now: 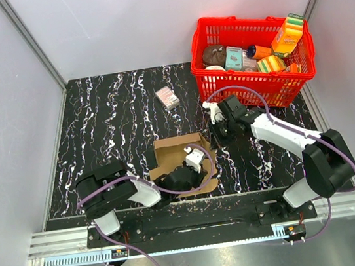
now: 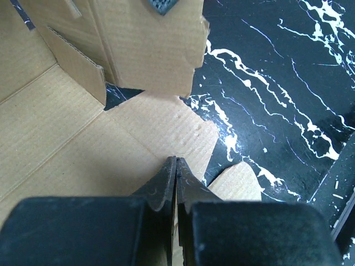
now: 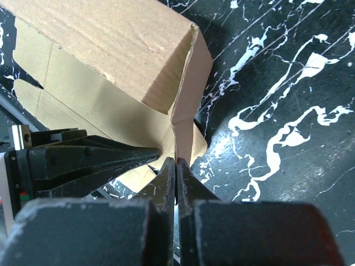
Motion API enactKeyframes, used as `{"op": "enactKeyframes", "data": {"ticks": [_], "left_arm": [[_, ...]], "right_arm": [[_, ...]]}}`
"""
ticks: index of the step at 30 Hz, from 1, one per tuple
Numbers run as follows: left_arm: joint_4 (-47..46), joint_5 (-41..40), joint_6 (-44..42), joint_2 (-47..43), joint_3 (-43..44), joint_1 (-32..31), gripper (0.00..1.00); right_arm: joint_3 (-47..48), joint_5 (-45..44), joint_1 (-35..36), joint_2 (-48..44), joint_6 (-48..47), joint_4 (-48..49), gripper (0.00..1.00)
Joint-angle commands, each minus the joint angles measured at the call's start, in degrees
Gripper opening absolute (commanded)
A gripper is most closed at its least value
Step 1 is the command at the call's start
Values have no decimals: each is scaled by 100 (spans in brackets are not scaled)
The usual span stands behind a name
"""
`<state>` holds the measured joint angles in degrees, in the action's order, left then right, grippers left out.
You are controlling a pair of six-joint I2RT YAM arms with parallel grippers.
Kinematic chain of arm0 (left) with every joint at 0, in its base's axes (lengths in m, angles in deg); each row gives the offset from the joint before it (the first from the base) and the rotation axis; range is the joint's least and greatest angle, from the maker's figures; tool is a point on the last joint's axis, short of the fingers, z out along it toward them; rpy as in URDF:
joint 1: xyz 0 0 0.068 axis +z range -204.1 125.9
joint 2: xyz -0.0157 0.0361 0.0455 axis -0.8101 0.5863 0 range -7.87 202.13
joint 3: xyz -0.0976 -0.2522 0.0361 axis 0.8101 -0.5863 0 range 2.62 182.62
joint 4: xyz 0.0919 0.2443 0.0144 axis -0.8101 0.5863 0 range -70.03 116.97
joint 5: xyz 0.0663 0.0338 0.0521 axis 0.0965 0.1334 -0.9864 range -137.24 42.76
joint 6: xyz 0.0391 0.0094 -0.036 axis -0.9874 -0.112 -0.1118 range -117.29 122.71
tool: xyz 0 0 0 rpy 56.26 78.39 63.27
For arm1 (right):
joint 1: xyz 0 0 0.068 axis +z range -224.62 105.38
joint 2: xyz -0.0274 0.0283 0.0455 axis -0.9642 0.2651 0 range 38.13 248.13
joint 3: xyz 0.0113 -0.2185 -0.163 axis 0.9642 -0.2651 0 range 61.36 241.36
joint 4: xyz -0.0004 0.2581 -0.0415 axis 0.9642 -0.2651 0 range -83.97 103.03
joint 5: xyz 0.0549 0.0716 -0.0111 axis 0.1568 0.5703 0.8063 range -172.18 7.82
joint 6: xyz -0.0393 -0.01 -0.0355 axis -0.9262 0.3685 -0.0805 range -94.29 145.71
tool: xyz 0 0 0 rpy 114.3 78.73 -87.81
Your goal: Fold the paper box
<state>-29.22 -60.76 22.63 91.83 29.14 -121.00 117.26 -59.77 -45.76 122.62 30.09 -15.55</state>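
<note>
The paper box (image 1: 170,150) lies part-folded on the black marble table, plain brown cardboard with flaps raised. My left gripper (image 1: 189,171) is shut, its tips (image 2: 176,160) resting on a flat inner panel of the paper box (image 2: 72,144), nothing between them. My right gripper (image 1: 212,142) is at the box's right side. It is shut too, and its tips (image 3: 176,160) meet right at the lower end of an upright flap of the paper box (image 3: 111,39). The left gripper's fingers (image 3: 100,160) show beside that flap.
A red basket (image 1: 207,39) with several printed grocery packs stands at the back right, just behind the right arm. A small white-and-pink carton (image 1: 167,97) lies behind the box. Grey walls enclose the table on the left, right and back.
</note>
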Motion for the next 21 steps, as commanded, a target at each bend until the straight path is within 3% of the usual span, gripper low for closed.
{"op": "enactKeyframes", "data": {"ticks": [1,21], "left_arm": [[-91,-45,152,85,134,-34,0],[41,60,232,-64,160,-43,0]], "right_arm": [[10,-246,225,-108,229,1,0],[-826,-1309,902,-635,783,493,0]]}}
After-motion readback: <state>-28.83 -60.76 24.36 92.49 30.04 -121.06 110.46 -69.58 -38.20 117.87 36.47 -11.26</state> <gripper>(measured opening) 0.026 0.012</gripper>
